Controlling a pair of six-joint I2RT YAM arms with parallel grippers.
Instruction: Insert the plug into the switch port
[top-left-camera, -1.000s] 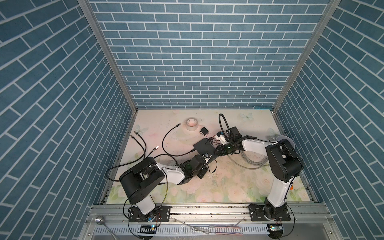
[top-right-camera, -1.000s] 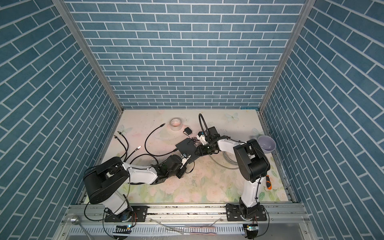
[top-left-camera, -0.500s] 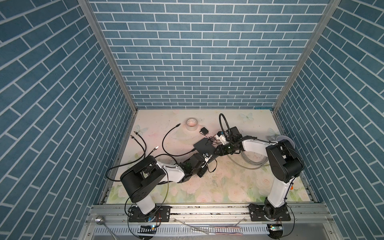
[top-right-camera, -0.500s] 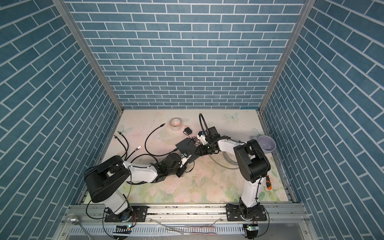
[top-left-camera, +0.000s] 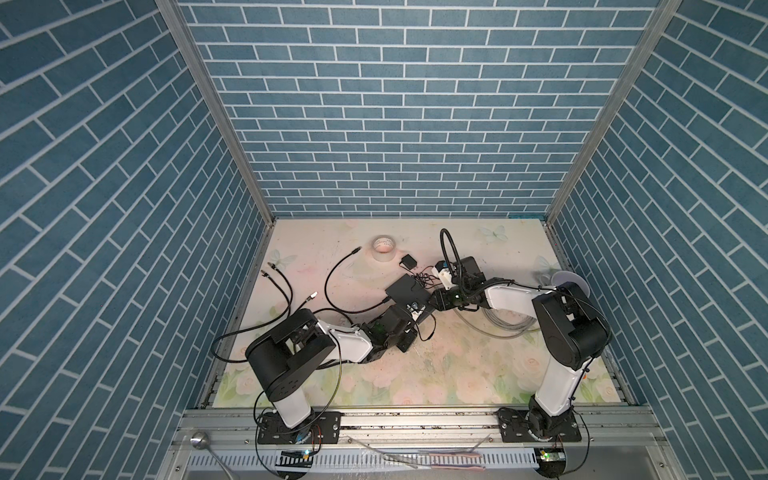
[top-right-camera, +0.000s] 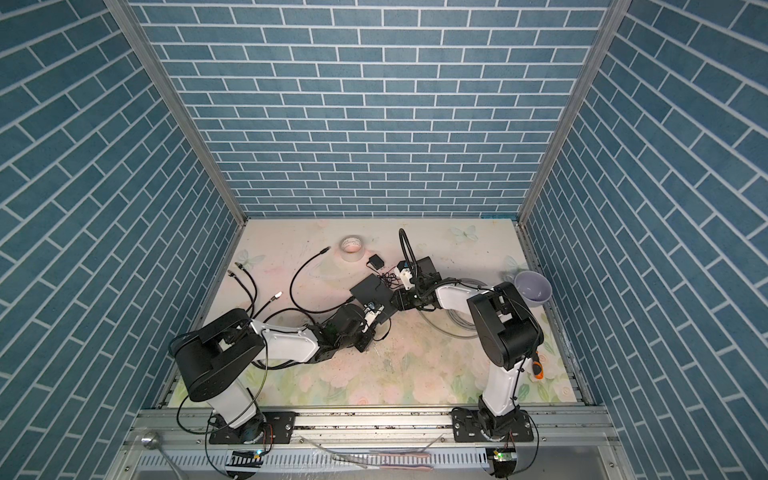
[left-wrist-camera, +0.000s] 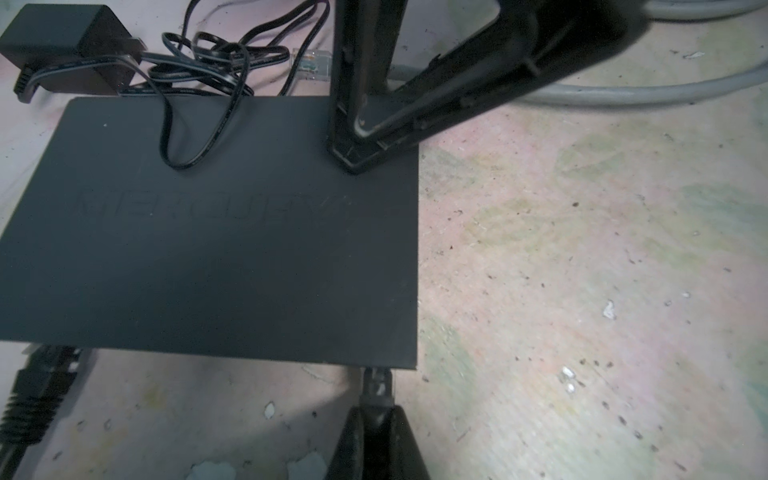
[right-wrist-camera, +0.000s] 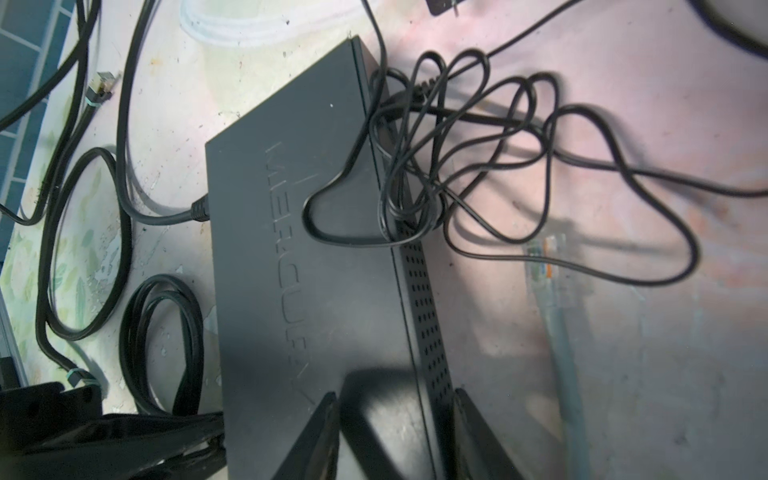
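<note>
You work inside blue brick-pattern walls, on a table with a worn, speckled flower print.

In both top views the switch lies flat near the table's middle. It is a thin, dull black box with sharp corners. Letters shaped into its lid read MERCURY. One long side is full of little holes. A thick black cable is already plugged into the other long side.

Your right gripper reaches in at about 3 o'clock from the switch. Its jaws stand partway open over one corner. One finger is on the lid and the other is beside the holey side. You cannot tell if they squeeze.

Your left gripper sits at about 6 o'clock from the switch. Its jaws are pinched almost together on the plug, a small black one with pale scuffs. The plug's tip touches the switch's long edge near a corner. You cannot see if it is in a port.

A pale purple bowl sits at 3 o'clock, by the table's edge. A roll of clear tape stands at 11 o'clock from the switch. A small black power block lies at 12 o'clock. Its thin shiny cord lies in tangled loops, with one loop on the lid. A see-through plug on a grey cable rests near the holey side.
</note>
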